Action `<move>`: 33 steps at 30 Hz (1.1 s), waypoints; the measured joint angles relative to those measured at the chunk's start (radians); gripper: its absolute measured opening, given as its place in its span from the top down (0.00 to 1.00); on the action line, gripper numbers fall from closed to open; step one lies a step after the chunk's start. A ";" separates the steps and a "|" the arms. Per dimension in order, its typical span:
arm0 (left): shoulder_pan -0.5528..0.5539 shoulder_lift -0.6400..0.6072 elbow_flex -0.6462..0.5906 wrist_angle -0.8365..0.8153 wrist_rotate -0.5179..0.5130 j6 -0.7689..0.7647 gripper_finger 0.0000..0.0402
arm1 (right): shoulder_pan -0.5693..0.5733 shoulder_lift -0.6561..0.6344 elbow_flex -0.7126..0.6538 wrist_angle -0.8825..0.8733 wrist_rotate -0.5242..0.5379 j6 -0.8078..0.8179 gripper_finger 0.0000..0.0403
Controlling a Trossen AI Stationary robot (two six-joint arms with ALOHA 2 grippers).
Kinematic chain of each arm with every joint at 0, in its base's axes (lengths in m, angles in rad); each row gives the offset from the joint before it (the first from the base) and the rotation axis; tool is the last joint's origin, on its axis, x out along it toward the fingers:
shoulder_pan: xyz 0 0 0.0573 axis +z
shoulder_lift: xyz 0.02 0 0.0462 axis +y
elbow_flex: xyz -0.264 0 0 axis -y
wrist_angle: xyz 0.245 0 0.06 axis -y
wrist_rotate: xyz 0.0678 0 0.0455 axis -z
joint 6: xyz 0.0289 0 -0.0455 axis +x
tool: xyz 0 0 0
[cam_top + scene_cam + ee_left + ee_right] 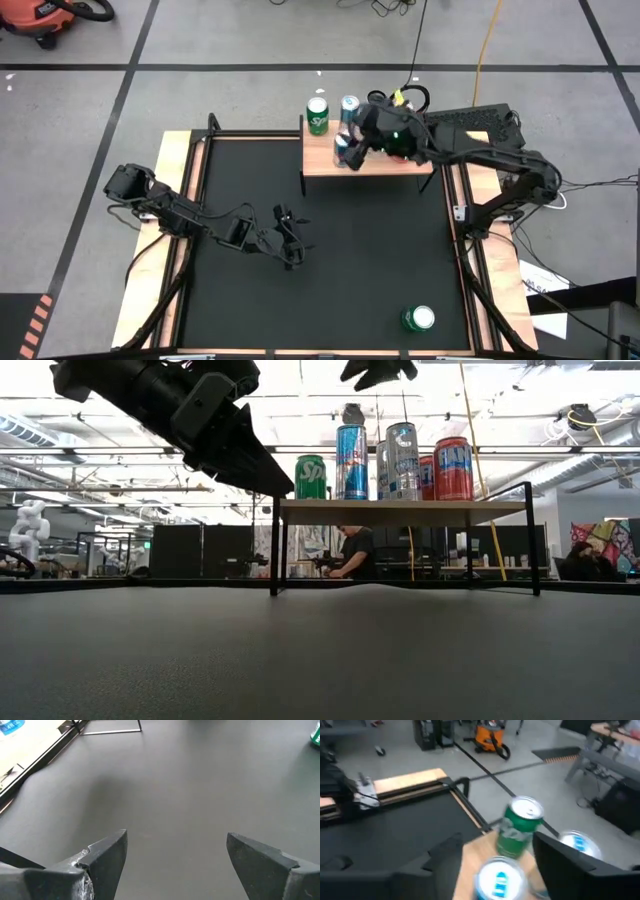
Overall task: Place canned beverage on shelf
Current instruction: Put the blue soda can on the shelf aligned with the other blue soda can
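The shelf (385,163), a light-wood top on black legs, stands at the table's far edge. In the low view it carries a green can (310,477), a tall blue can (351,460), a silver can (402,460) and a red can (452,468). My right gripper (350,143) is open above the shelf's left half. In its wrist view a blue-and-white can top (499,880) lies below and between the fingers (445,857), apart from them. Another green can (418,320) stands on the table near the front right. My left gripper (290,245) is open and empty over the table's middle.
The black table top (350,290) has raised wooden side edges (172,200). The green can (520,827) and a blue-topped can (577,845) stand close beyond my right gripper's fingers. People sit at desks in the room beyond the table (352,550).
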 joint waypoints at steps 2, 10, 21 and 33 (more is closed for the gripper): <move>0.006 0.000 0.000 0.003 0.000 0.000 0.17 | -0.019 0.019 0.074 -0.118 0.001 0.010 0.51; 0.030 0.000 0.000 0.050 -0.001 -0.003 0.17 | -0.111 0.089 0.242 -0.361 -0.255 0.032 0.85; 0.031 0.000 0.000 0.061 -0.002 -0.002 0.17 | -0.123 0.152 0.239 -0.368 -0.263 0.015 1.00; 0.031 0.000 0.000 0.060 -0.002 0.000 0.17 | -0.123 0.212 0.241 -0.403 -0.260 0.015 1.00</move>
